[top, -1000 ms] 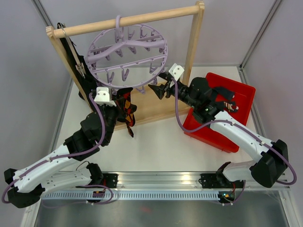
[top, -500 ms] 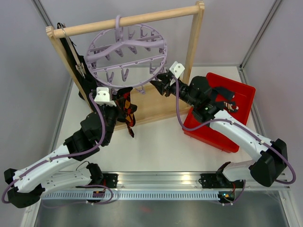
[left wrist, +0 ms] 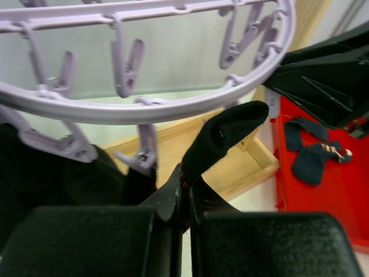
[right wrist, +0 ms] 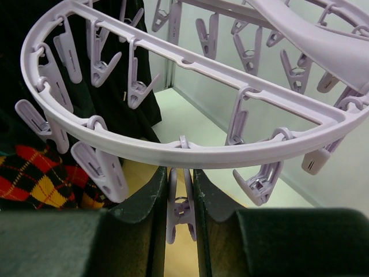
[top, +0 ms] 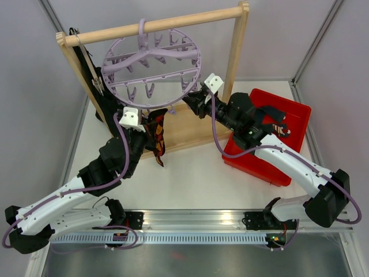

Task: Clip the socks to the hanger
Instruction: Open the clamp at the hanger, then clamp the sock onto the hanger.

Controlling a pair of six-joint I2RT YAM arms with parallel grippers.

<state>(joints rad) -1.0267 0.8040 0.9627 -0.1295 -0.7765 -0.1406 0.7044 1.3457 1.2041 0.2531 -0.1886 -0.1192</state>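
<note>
The left gripper [left wrist: 184, 193], clamped on a soft, light sock [left wrist: 226, 131], held its floppy free end, the part to clip, under the rim of the hanger [top: 149, 53] at 6 o'clock, while the right gripper [right wrist: 181, 193] pinched a springy clip [right wrist: 180, 214] at 4 o'clock.

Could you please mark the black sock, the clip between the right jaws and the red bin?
black sock [left wrist: 230, 126], left wrist view, raised toe end.
clip [right wrist: 180, 203], right wrist view, its middle.
red bin [top: 297, 115], top external view, far wall.
</note>
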